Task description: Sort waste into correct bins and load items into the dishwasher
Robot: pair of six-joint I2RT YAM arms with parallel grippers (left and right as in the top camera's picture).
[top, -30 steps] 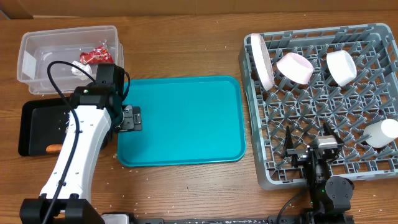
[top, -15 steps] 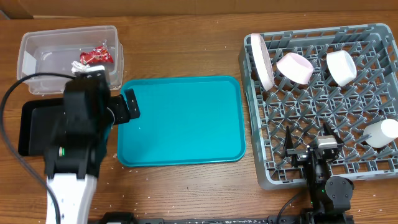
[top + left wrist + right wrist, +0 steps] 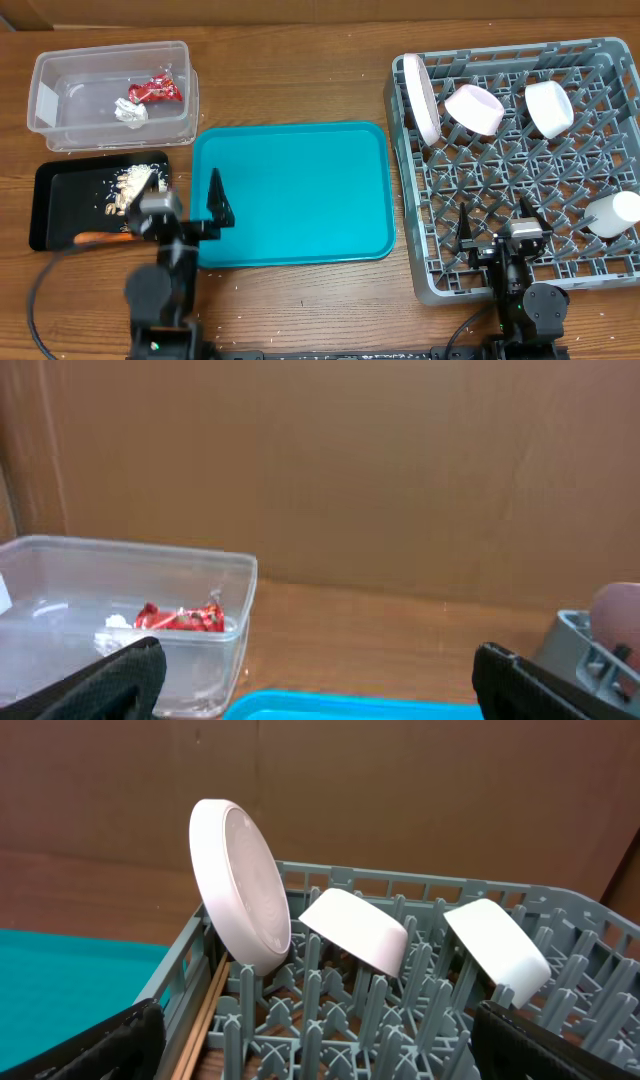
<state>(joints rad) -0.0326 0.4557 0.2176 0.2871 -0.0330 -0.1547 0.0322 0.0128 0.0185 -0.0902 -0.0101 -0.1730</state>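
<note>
The clear tub point(image 3: 45, 95) holds a red foil wrapper point(image 3: 155, 90) and a silver one point(image 3: 130, 112). Beige food scraps point(image 3: 125, 190) and an orange carrot point(image 3: 100, 238) lie in the black tray point(image 3: 55, 200). In the grey dish rack point(image 3: 600, 270) stand the white plate point(image 3: 420, 95), pink bowl point(image 3: 473, 108), white bowl point(image 3: 548, 107) and cup point(image 3: 612, 213). Chopsticks point(image 3: 205, 1010) lie along the rack's left wall. My left gripper point(image 3: 185, 205) hangs open and empty between the black tray and the teal tray. Over the rack's front, my right gripper point(image 3: 500, 225) is open and empty too.
A large teal serving tray point(image 3: 290, 190) lies bare in the middle of the wooden table. A brown cardboard wall point(image 3: 400, 460) stands behind the table. White crumbs are scattered on the wood near the black tray.
My left arm has risen and turned, uncovering the scraps and carrot. The right arm has not moved.
</note>
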